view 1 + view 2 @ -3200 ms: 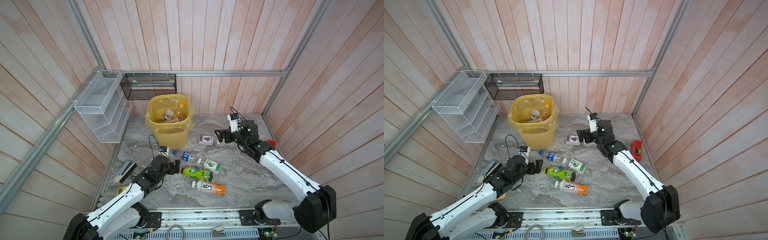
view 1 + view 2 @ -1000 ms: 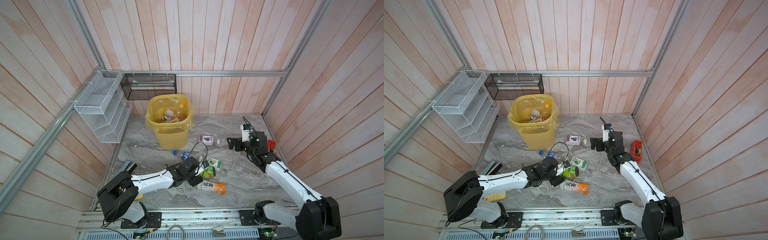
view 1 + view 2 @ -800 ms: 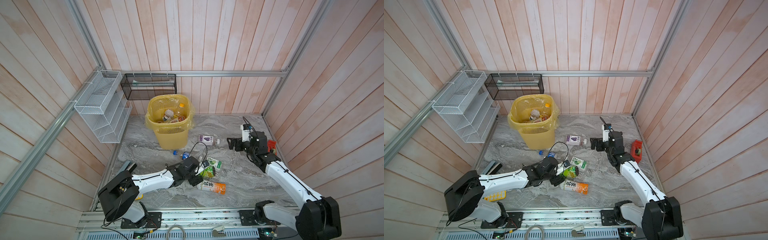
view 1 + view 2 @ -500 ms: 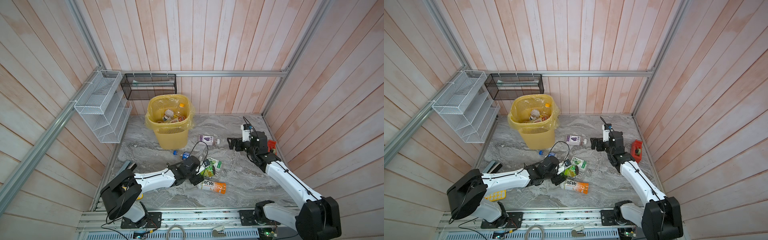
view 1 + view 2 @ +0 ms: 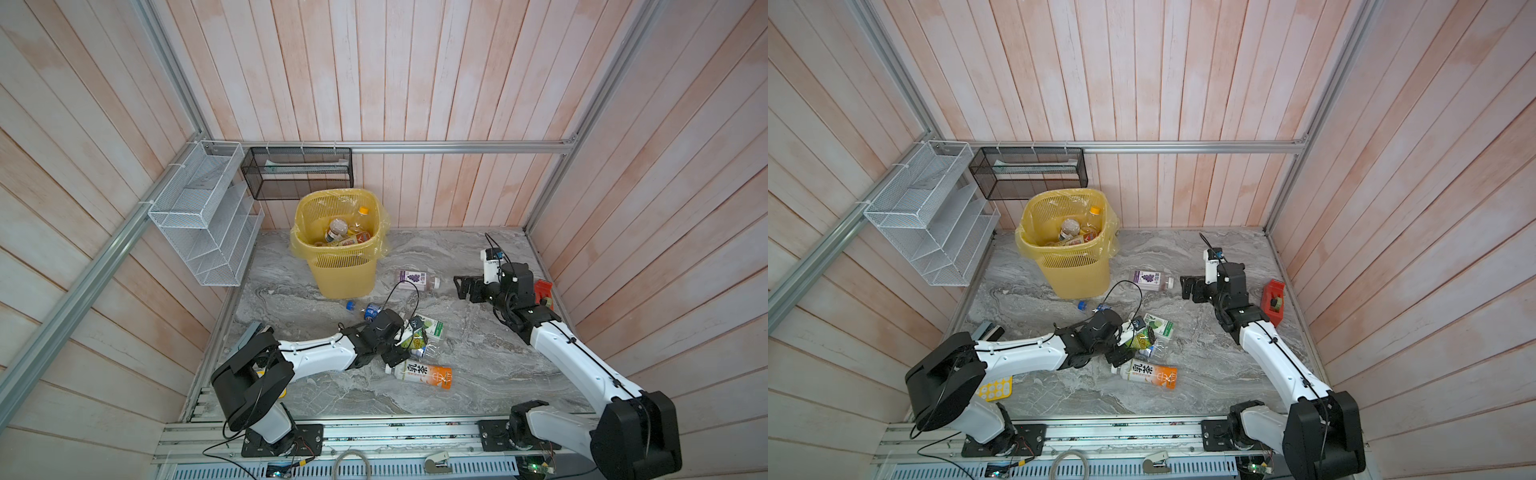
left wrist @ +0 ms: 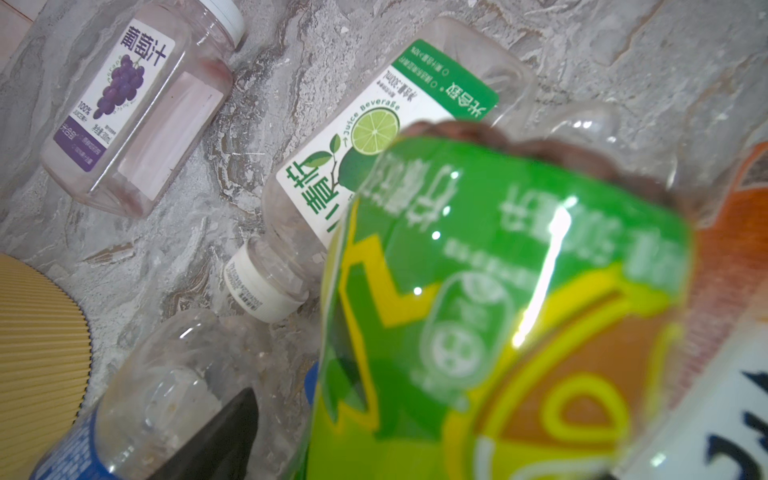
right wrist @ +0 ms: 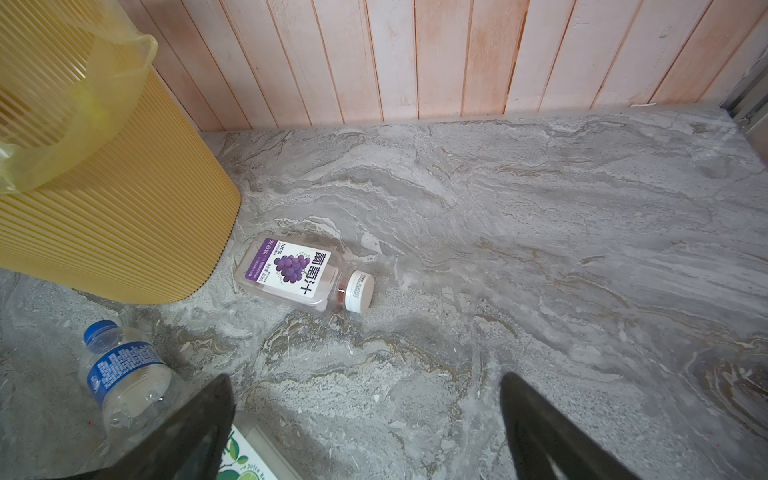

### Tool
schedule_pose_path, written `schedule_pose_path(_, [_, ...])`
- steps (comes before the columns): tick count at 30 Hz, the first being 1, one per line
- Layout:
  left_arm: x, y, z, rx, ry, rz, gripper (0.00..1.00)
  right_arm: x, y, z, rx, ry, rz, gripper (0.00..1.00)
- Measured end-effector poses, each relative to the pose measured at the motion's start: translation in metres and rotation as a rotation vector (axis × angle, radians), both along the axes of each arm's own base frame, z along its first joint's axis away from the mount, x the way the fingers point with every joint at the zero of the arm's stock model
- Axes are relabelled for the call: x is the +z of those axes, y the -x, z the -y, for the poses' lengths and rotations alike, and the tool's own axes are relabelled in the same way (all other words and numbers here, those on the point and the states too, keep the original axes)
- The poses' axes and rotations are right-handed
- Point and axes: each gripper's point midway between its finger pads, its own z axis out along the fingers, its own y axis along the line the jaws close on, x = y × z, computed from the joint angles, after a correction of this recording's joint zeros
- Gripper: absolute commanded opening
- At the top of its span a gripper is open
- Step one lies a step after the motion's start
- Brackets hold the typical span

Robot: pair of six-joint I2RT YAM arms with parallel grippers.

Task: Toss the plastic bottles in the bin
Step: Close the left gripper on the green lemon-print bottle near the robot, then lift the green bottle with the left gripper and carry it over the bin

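Green bottle point(image 5: 417, 338) sits tilted between the left gripper's point(image 5: 405, 344) fingers point(image 6: 216, 440) mid-table point(image 5: 478, 361); whether they squeeze it, I cannot tell. Lime bottle point(image 5: 433, 326), orange bottle point(image 5: 424, 372) and water bottle point(image 5: 365, 308) lie just beside it. Bin point(image 5: 345, 276) stands behind, with bottles point(image 5: 345, 232) inside. Right gripper point(image 7: 365, 382) hovers spread wide and empty near the grape bottle point(image 5: 417, 279).
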Motion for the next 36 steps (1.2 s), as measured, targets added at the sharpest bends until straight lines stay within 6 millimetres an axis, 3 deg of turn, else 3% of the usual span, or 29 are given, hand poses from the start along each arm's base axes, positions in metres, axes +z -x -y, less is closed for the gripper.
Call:
schedule_pose_path(23, [0.003, -0.004, 0.000, 0.001, 0.002, 0.011, 0.58, -0.001, -0.001, 0.002, -0.002, 0.002, -0.002, 1.00])
schedule_pose_path(36, [0.038, -0.009, -0.005, 0.033, 0.050, 0.080, 0.55, -0.001, -0.001, 0.003, -0.005, 0.002, -0.002, 1.00])
